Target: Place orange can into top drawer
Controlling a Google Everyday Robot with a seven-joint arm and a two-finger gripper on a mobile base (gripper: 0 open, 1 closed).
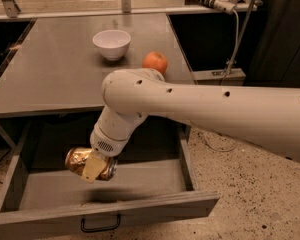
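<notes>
The orange can [80,160] is shiny, gold-orange and dented. It lies on its side in my gripper [92,166], whose pale fingers [94,167] are shut on it. The gripper holds the can just above the floor of the open top drawer [20,189], left of its middle. The drawer is a wide grey wooden tray with a small black handle [100,225] on its front panel. My white arm reaches in from the right and hides the drawer's back right part.
A grey tabletop [50,79] lies above the drawer. On it stand a white bowl [111,43] and a round orange fruit [155,62]. A speckled floor lies to the right. Cables and a power strip [210,1] hang at the back right.
</notes>
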